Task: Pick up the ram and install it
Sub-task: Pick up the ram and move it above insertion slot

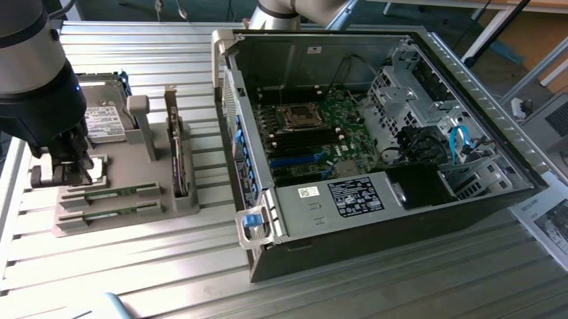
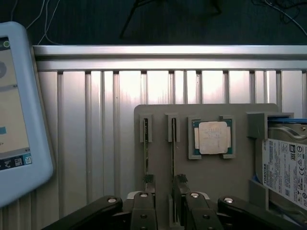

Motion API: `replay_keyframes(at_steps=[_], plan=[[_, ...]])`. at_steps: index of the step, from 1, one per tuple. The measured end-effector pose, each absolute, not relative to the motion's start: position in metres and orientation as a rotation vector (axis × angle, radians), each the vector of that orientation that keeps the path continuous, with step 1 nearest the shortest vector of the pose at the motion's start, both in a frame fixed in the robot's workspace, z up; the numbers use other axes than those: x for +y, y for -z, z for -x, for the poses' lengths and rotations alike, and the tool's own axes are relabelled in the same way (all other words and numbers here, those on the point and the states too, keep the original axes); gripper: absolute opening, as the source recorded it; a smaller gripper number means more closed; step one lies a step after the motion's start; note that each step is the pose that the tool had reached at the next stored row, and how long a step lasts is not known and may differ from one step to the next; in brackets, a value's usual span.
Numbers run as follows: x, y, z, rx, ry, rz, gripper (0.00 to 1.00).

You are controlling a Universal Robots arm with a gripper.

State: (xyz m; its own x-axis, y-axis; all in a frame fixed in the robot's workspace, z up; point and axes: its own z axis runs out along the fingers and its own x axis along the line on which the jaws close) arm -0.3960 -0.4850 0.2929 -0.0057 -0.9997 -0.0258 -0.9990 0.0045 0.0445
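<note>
Jaws stand spread with nothing pinched, held above the ram, a thin green stick seated on edge in a slot of the gray holder. In the wrist view the stick runs into the gap between them, closer to one than to the other, and neither touches it. A second stick of the same kind sits in the parallel slot just beside it, in line with the other jaw. On the far side of the ram from that second stick, the square silver processor chip lies flat in its own recess of the holder. Beyond the chip the hard drive sits at the holder's edge, its white label showing. In the exterior view the holder lies in the lower left of the frame, with the two sticks showing as green strips along its near part. The jaws hover above its left end, beneath the dark arm in the upper left corner. An expansion card stands upright at the holder's right side. All of this rests on a ribbed metal table. Across the centre and right of the frame an open computer case lies on its side, its motherboard exposed. A white-framed screen is off to one side of the holder, over the table.
</note>
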Motion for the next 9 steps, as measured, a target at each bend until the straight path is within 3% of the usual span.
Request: replay_keyframes(at_steps=[9], plan=[[-0.4932,-0.2917,0.3959,-2.217,0.078,-2.206,0.30]])
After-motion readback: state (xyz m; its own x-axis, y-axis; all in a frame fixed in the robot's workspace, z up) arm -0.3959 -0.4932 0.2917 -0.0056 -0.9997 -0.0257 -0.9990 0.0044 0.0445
